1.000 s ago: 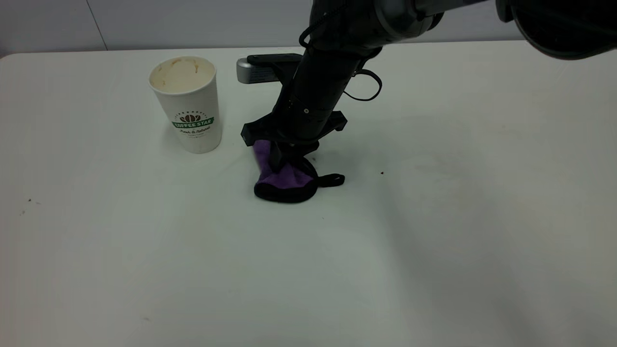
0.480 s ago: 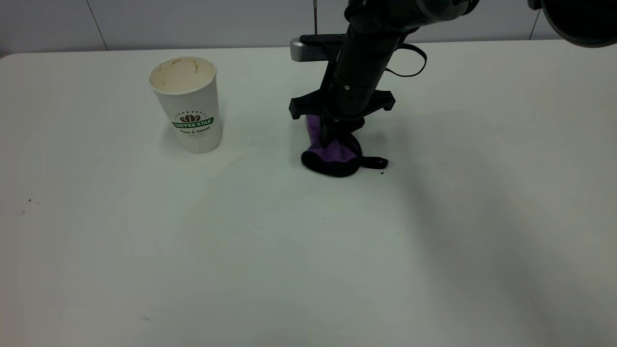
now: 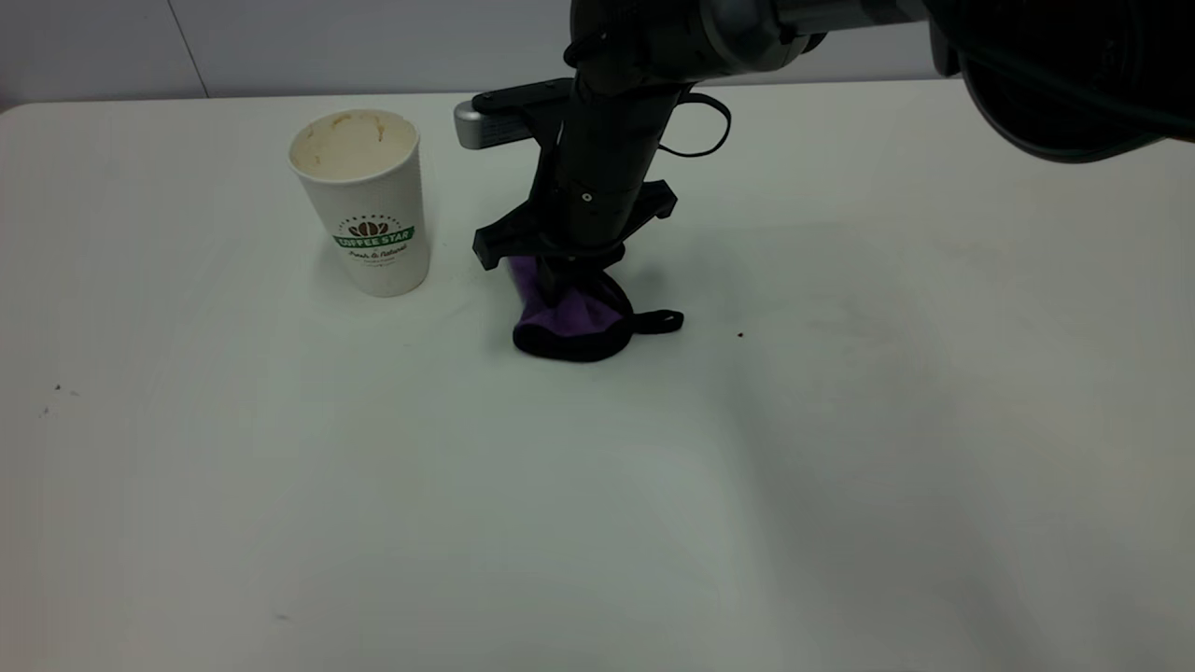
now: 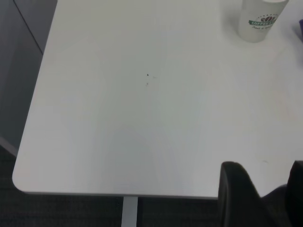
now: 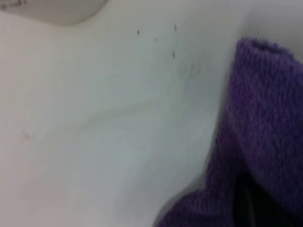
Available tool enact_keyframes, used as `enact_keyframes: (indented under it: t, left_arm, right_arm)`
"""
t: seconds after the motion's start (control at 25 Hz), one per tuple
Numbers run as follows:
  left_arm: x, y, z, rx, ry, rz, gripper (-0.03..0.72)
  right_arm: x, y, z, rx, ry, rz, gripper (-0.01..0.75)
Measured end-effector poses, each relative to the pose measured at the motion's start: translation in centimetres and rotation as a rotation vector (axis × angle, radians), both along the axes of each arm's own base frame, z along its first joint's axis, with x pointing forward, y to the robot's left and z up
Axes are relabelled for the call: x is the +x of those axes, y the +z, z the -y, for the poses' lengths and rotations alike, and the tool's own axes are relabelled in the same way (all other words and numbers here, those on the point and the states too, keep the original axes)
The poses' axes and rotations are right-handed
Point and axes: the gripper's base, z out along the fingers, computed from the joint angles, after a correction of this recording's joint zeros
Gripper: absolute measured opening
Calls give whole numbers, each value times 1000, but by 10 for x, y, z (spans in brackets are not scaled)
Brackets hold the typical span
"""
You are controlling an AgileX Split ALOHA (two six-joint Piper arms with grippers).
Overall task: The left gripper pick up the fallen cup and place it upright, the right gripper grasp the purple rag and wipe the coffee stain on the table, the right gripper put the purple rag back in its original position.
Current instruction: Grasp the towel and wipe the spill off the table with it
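The white "COFFEE STAR" cup stands upright at the back left of the white table; it also shows in the left wrist view. My right gripper points down and is shut on the purple rag, pressing it onto the table just right of the cup. In the right wrist view the rag fills one side, with faint streaks on the table beside it. No coffee stain shows. My left gripper is open and empty, over the table's near-left edge, far from the cup.
The right arm's upper links and a large black housing hang over the back right. A tiny dark speck lies right of the rag, and more specks at the far left. The table's corner shows in the left wrist view.
The right gripper dragged the rag to the right half a second ago, and has now dragged it back left towards the cup. The cup has not moved.
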Motion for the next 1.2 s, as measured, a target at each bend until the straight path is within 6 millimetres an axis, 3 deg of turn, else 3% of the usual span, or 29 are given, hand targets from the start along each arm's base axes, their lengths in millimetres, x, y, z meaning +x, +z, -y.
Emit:
enact_keyframes:
  t: [0.08,0.24,0.6,0.84,0.96,1.12,1.2]
  left_arm:
    - [0,0,0,0,0,0,284]
    - [0,0,0,0,0,0,284]
    - [0,0,0,0,0,0,284]
    - [0,0,0,0,0,0,284]
    - [0,0,0,0,0,0,284]
    - [0,0,0,0,0,0,284]
    - [0,0,0,0,0,0,284]
  right_arm:
    - [8,1,8,-9,-12,29,63]
    - [27,-1,49,-58,-113,-15,63]
    - [59,-2,165,-163,-362,-207,70]
    - [66,-1,234,-192,-499,-317,108]
    - [66,3,248,-203,-518,-333,219]
    - [67,27,251,-252,-471,-317,561]
    - [66,53,252,-274,-445,-311,683]
